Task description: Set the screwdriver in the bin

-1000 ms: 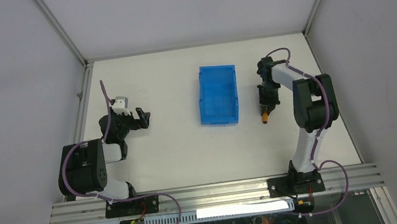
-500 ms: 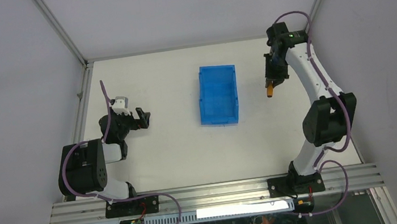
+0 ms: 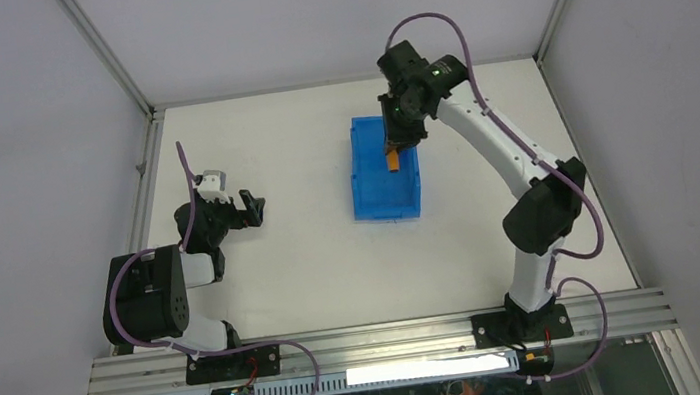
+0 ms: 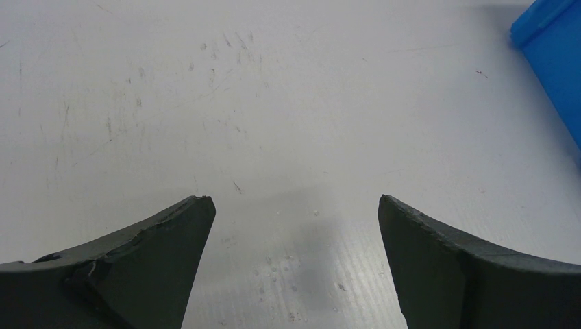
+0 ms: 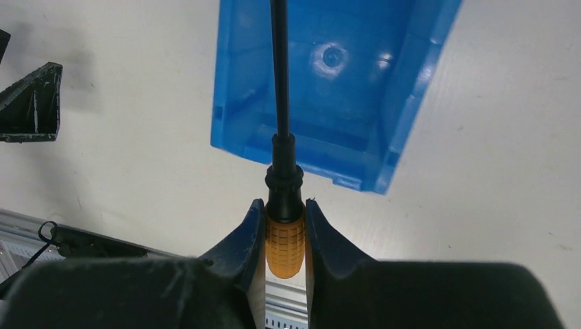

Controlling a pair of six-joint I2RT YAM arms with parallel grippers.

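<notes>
The white desk [image 3: 294, 265] is being occupied at its middle by the blue bin [image 3: 387, 215]. The left gripper [image 4: 294, 205] is being held wide open and empty. The right gripper [image 5: 285, 205] is being closed on the screwdriver [image 5: 285, 240] at its orange handle, above the bin.
</notes>
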